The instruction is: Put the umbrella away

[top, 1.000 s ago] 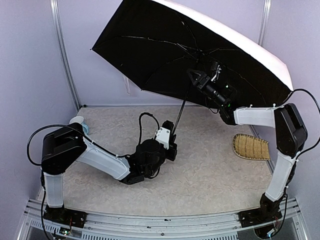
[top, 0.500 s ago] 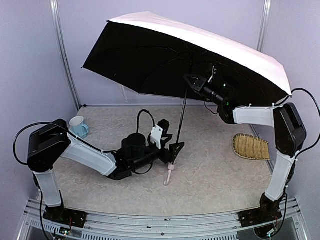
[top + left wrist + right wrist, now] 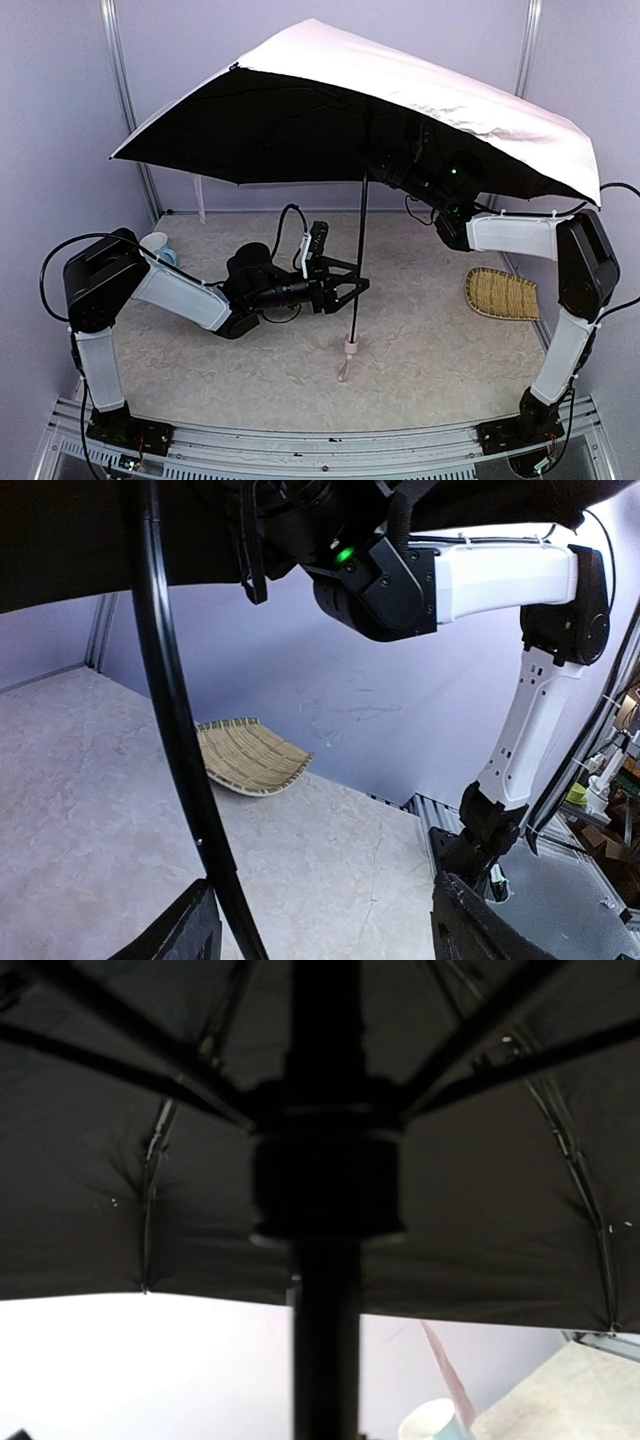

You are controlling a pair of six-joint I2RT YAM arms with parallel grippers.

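One pale pink umbrella (image 3: pixel 430 90) stands fully open and upright over the middle of the counter (image 3: pixel 440 350), black lining facing down. Its thin black shaft (image 3: pixel 359 260) drops straight to a small pink handle (image 3: pixel 350 348), whose strap (image 3: pixel 343 374) dangles at or just above the counter. A second ago the canopy leaned back, showing its dark underside, and the left jaws were clamped low on the shaft. Now the canopy sits level, and the jaws of the left arm (image 3: pixel 190 295) have let go. They stand wide, with the shaft passing between them, near one finger (image 3: pixel 190 930) but ungripped. The right arm (image 3: pixel 510 232) reaches up beside the shaft under the canopy. Its jaws are lost in shadow, yet they seem closed on the shaft near the runner (image 3: pixel 327 1175), since nothing else holds the umbrella up. The hold has apparently passed from left to right, but the canopy is still spread, so putting it away has hardly begun. Right of the shaft, well apart, lies a woven straw mat (image 3: pixel 502 293). Left of the shaft, near the back wall, stands a pale mug (image 3: pixel 155 243). The canopy spans nearly wall to wall and its ribs surround the right arm, so folding could snag there.
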